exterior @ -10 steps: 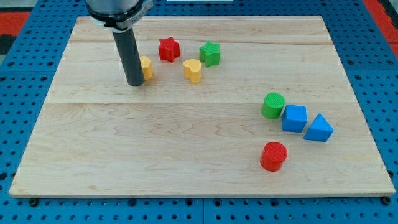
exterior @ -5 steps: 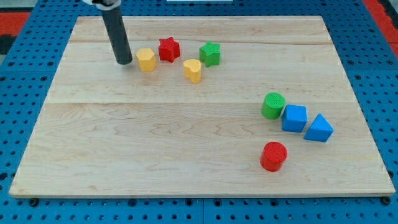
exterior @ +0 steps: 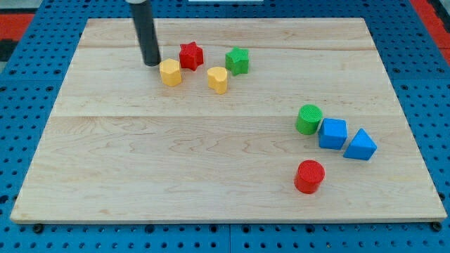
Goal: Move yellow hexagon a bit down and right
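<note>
The yellow hexagon (exterior: 169,72) sits on the wooden board (exterior: 176,154) in the upper left part of the view. My tip (exterior: 151,62) rests on the board just up and left of the hexagon, close to its edge or touching it. A red star (exterior: 190,55) lies just up and right of the hexagon. A second yellow block (exterior: 218,79), rounded in shape, lies to the hexagon's right.
A green star (exterior: 238,60) lies right of the red star. At the view's right are a green cylinder (exterior: 309,119), a blue cube (exterior: 332,133), a blue triangular block (exterior: 361,145) and, below them, a red cylinder (exterior: 309,176).
My tip swung from the hexagon's lower left up and around to its upper left. The hexagon has shifted slightly down and right. The other blocks have not moved.
</note>
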You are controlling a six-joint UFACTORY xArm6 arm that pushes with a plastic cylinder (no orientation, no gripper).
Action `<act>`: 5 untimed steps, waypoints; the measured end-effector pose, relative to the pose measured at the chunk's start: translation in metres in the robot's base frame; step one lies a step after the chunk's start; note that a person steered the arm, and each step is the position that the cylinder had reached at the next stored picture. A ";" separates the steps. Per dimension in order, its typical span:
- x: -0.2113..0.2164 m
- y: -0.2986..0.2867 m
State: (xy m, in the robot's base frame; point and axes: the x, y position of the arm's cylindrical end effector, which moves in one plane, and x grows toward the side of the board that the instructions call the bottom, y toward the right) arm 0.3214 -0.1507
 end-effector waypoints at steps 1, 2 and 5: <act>0.012 0.000; 0.014 0.026; 0.000 -0.001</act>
